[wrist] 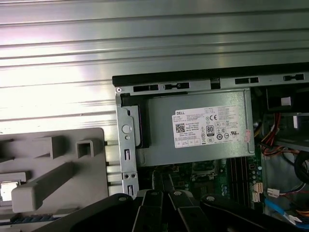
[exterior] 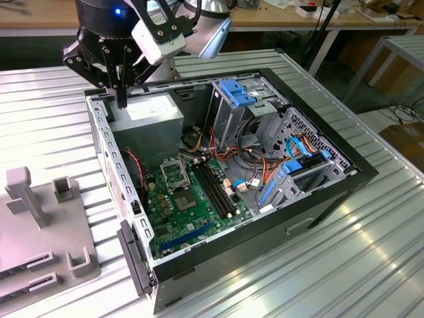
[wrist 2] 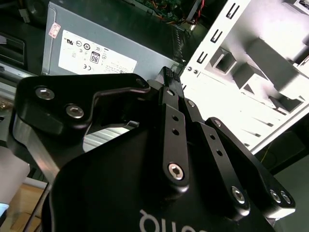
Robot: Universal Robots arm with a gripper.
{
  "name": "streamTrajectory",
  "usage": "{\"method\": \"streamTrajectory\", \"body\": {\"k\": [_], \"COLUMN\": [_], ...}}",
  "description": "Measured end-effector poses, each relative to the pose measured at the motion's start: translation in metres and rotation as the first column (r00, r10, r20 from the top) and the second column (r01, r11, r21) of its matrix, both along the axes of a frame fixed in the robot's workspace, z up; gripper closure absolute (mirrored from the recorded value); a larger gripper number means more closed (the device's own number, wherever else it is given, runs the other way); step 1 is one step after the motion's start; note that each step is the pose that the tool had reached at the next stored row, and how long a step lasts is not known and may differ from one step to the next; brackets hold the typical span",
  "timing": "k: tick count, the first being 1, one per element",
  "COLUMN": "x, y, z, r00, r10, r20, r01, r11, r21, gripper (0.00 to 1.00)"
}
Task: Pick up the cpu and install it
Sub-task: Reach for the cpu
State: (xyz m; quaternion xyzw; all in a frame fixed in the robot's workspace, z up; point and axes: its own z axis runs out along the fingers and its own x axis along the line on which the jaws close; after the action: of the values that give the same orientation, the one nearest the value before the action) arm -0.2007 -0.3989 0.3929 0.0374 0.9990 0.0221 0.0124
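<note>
A ribbed metal table [exterior: 358,265] carries an open computer case [exterior: 361,173], and behind it stand wooden benches.

In the exterior view, the green motherboard [exterior: 199,215] lies on the floor of the case, with the silver socket frame [exterior: 173,173] on it. A grey fixture [exterior: 40,245] lies on the table at the exterior view's left, just beside the case. The gripper [exterior: 122,101] hangs over the far corner of the case at the exterior view's left, its tip near the grey power supply [exterior: 156,114]. Its fingers point down and are pressed together, and I see nothing between them.

In the second wrist view, the gripper [wrist 2: 168,76] has its black fingers meeting at the tip, above the edge of the power supply [wrist 2: 91,46].

In the first wrist view, the power supply [wrist: 198,128] sits inside the case wall. A small pale square, which seems to be the cpu [wrist: 7,189], lies in a recess of the fixture [wrist: 53,169], outside the case and well apart from the gripper [wrist: 163,182].
</note>
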Motion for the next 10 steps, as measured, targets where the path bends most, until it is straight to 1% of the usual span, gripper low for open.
{"method": "streamTrajectory", "body": {"k": [10], "x": [-0.007], "y": [0.0], "z": [0.0], "r00": [1.0], "r10": [0.0], "r20": [0.0], "r01": [0.0], "r11": [1.0], "r21": [0.0], "gripper": [0.9]}}
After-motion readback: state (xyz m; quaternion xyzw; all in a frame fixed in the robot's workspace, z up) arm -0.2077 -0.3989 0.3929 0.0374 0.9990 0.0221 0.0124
